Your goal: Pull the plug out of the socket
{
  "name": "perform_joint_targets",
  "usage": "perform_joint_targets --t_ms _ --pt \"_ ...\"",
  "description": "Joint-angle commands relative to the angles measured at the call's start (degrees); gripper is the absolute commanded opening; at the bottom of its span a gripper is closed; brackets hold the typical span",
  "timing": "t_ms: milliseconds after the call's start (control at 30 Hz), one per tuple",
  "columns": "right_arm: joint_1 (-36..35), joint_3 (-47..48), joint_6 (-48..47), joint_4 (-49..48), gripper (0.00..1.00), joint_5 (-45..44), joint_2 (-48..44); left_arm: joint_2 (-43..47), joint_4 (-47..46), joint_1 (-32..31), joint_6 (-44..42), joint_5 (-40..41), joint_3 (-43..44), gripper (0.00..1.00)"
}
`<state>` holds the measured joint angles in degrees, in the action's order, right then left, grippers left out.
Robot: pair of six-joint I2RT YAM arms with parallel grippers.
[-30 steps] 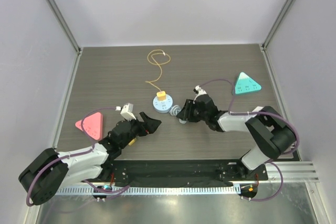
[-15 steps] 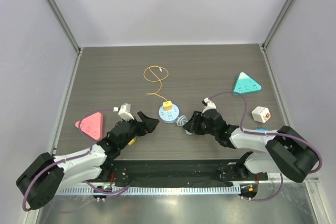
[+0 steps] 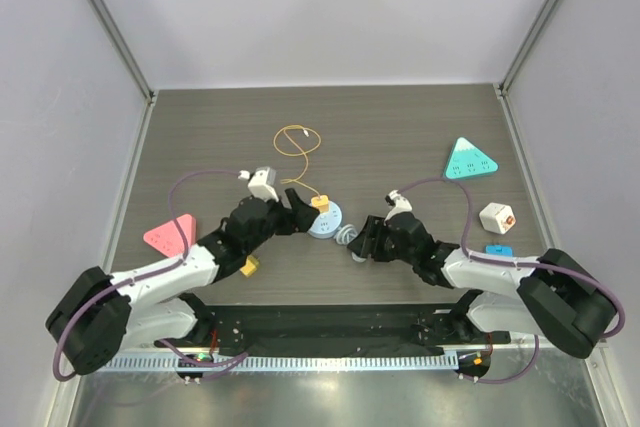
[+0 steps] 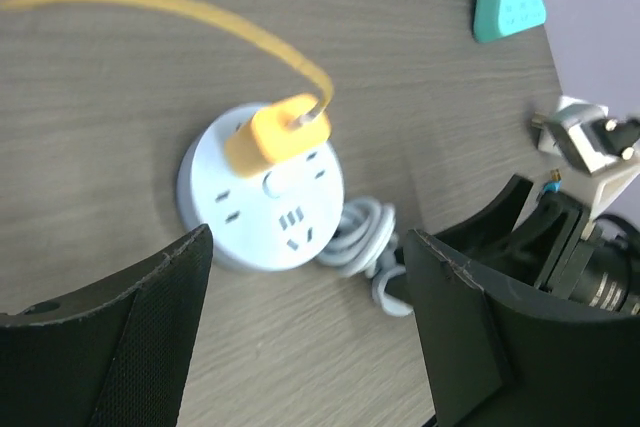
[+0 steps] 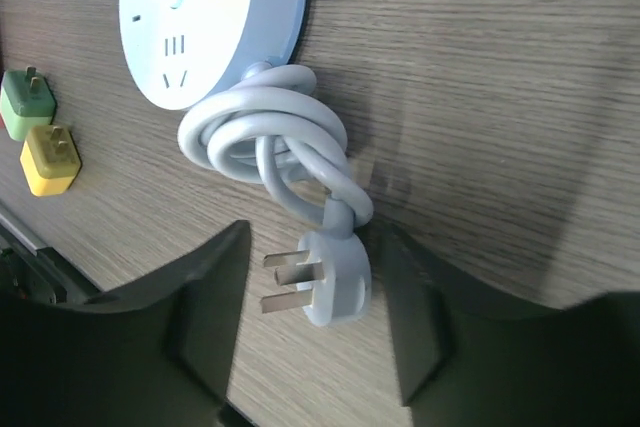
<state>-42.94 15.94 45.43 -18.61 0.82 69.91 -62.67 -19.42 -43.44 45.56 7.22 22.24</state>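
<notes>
Plug: the yellow plug [image 3: 320, 201] is sitting in the far-left part of the top face of the round socket [image 3: 328, 220], near the middle of the table [image 3: 420, 127], and it is looking fully seated.
Cable: its yellow cable [image 3: 293, 143] is leaving the plug's top and trailing off in loose loops toward the far side.
Left gripper: the left gripper [image 3: 300, 209] is hovering just left of the plug with its jaws spread wide and holding nothing. In the wrist view the socket and plug are lying in the gap ahead of the fingers.
Key relation: the plug is lying just to the right of this gripper. Its body is standing up out of the socket face, so I judge the pull will be running upward, away from the face.
Nearer arm: the left one is clearly the closer.
Right gripper: the right gripper [image 3: 360, 239] is waiting at the socket's near-right side. Its jaws are standing apart, straddling the pronged end [image 5: 325, 277] of the white cord [image 5: 270, 137] coiled against the socket, and they are not looking clamped on it.
Risk: the socket is lying loose, so I am expecting it to lift with the plug unless something is holding it down.
</notes>
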Motion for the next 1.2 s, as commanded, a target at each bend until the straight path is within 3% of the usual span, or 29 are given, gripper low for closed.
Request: perform_joint_targets --t_ms 0,167,367,533,733,867,1067,1167 --pt "-0.48 2.41 -3.85 9.37 0.62 -3.78 -2.84 -2.71 5.71 -0.07 -7.23 0.33 5.70 0.78" --pt "-0.48 7.95 -8.85 17.10 0.86 -8.90 -7.23 -8.07 10.07 -1.11 -6.89 4.53 10.53 0.77" --pt "-0.48 12.35 -12.55 18.17 0.90 -11.02 -5.05 -15.19 21.94 -8.92 -6.37 17.98 20.82 0.80" --pt "-0.48 14.03 -13.88 15.72 0.83 -8.12 0.04 -19.49 23.81 -11.14 -5.31 22.65 25.13 0.81" --pt "-0.39 10.69 -13.53 10.97 0.71 -5.92 -0.74 -26.17 27.15 -11.93 -4.60 26.08 31.19 0.80" --pt "-0.48 9.28 -13.70 10.09 0.69 -5.83 -2.75 -30.30 30.40 -12.72 -4.60 28.46 35.23 0.80" --pt "-0.48 8.67 -13.96 9.82 0.66 -5.74 -3.55 -32.86 28.48 -12.72 -5.22 27.68 36.65 0.72" --pt "-0.48 8.66 -13.96 9.73 0.65 -5.56 -3.38 -34.09 27.42 -12.81 -5.57 26.97 37.00 0.60"
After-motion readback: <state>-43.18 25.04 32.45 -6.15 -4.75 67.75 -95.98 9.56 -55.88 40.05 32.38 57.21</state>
